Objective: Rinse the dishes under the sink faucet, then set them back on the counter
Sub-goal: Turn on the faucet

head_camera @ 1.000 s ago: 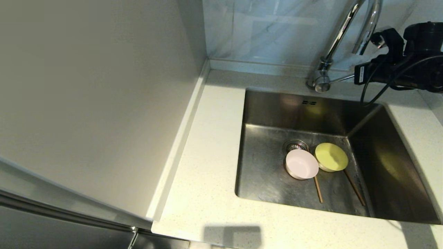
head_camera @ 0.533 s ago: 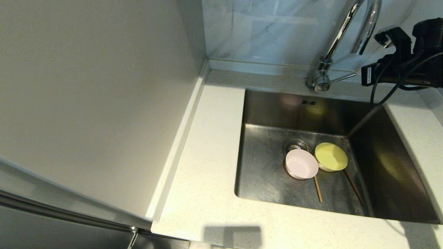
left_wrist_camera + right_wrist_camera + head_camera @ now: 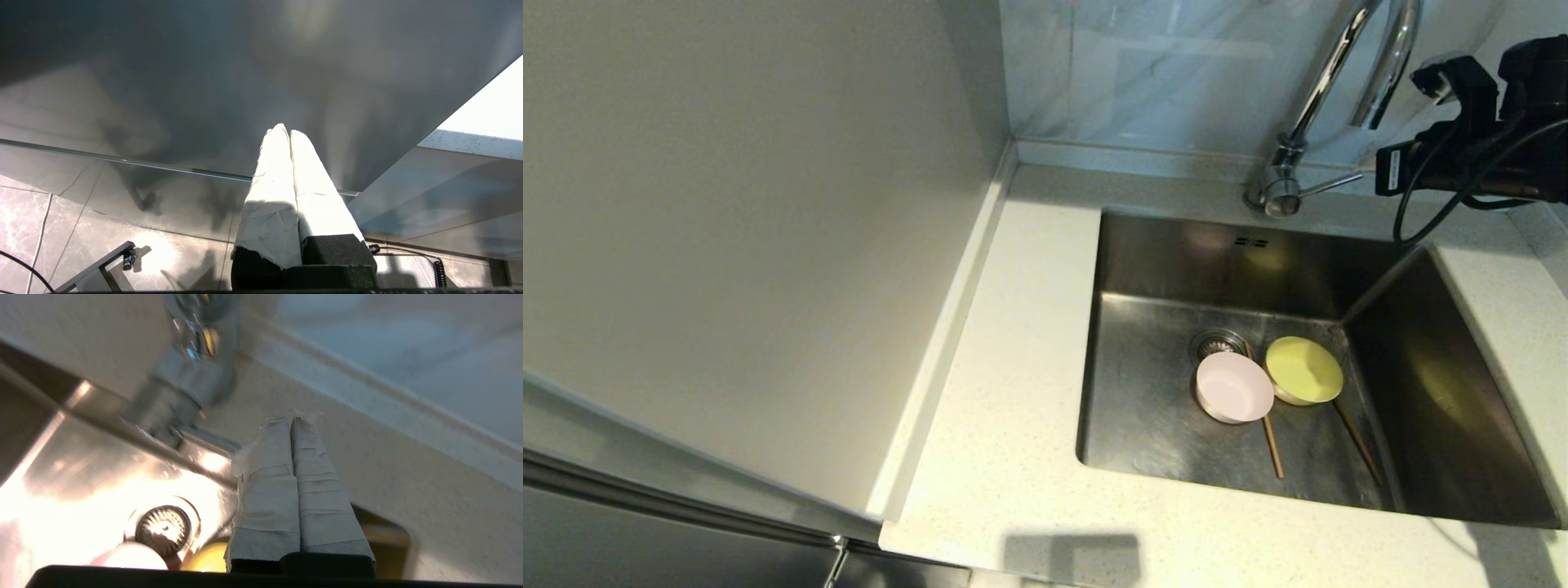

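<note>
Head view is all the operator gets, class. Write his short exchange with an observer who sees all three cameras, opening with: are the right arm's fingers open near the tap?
Observer: No. The right wrist view shows the right gripper with its two tape-wrapped fingers pressed together, holding nothing.
Operator: Are they on the lever?
Observer: Their tips lie just beside the thin straight lever of the shiny chrome gooseneck faucet; I cannot tell whether they touch.
Operator: And the left arm? I see none.
Observer: The left gripper is shut too, pointing at a dark grey panel above a marbled tile floor.
</note>
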Tool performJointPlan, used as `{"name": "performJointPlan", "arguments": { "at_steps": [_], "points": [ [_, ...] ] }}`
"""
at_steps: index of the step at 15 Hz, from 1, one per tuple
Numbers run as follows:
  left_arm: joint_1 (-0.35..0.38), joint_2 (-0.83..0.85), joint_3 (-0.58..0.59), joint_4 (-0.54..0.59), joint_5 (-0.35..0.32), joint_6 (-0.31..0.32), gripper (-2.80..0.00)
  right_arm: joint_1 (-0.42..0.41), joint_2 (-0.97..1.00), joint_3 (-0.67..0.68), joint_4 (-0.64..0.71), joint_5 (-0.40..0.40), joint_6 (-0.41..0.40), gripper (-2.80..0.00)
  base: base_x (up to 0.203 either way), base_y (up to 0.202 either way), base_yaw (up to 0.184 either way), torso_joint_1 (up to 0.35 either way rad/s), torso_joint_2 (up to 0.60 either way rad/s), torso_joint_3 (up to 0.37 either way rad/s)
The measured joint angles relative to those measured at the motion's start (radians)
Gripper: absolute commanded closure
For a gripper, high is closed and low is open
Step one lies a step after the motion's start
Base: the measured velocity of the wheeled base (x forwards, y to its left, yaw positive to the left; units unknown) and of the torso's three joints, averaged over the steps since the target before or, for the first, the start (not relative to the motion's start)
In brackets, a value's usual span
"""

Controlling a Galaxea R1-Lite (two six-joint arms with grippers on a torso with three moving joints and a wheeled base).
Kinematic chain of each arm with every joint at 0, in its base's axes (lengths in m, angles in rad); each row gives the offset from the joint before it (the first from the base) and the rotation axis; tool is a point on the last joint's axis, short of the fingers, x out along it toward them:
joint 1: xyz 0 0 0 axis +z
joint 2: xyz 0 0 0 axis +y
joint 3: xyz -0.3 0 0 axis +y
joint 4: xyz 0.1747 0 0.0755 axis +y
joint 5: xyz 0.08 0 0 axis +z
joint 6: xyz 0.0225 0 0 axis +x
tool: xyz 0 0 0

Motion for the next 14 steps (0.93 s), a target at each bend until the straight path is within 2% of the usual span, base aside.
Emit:
{"name": "performJointPlan", "arguments": {
  "at_steps": [7, 14],
  "points": [
    [0.0, 0.0, 0.0, 0.0, 0.0, 0.0, 0.0, 0.016, 0.026, -0.001, -0.1, -0.001, 0.045, 0.0, 0.0, 0.0, 0.0, 0.0, 0.0, 0.0],
    [0.0, 0.0, 0.0, 0.0, 0.0, 0.0, 0.0, 0.021, 0.043, 0.003, -0.095, -0.005, 0.037, 0.0, 0.0, 0.0, 0.0, 0.0, 0.0, 0.0]
  ]
}}
